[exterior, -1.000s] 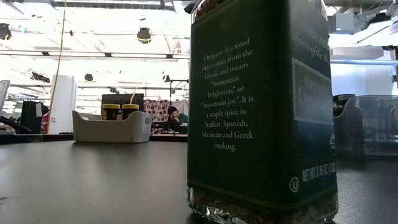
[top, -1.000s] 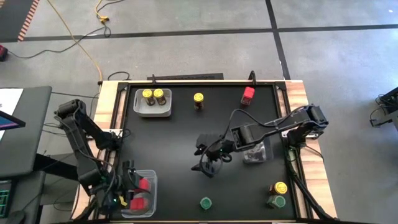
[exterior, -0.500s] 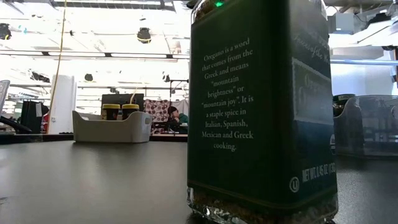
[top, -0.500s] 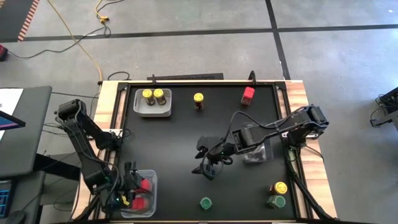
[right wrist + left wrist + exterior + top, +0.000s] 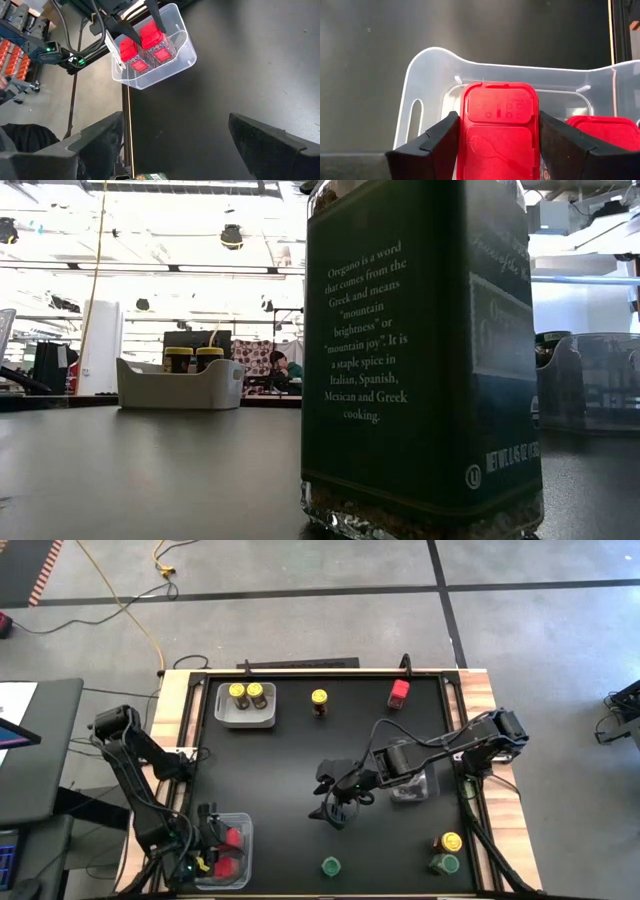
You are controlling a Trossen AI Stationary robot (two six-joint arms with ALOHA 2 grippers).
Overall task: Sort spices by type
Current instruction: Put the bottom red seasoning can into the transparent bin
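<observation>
Still, the left end effector [image 5: 495,145] grips a red spice container [image 5: 499,132] in the clear bin [image 5: 427,75]; the right end effector [image 5: 338,802] stays open, nothing sorted meanwhile.

Left arm: elbow joint [image 5: 108,722] sits slightly further toward the near desk edge than a second ago; the left end effector [image 5: 210,845] has drawn a little nearer that edge too, over the clear bin [image 5: 243,830], closed on a red spice container [image 5: 500,132].

Right arm: the right end effector [image 5: 335,802] has shifted slightly toward the green-lidded jar [image 5: 330,866], fingers spread wide, holding nothing.

Low view: green light briefly seen atop the oregano jar [image 5: 420,350] is gone.
</observation>
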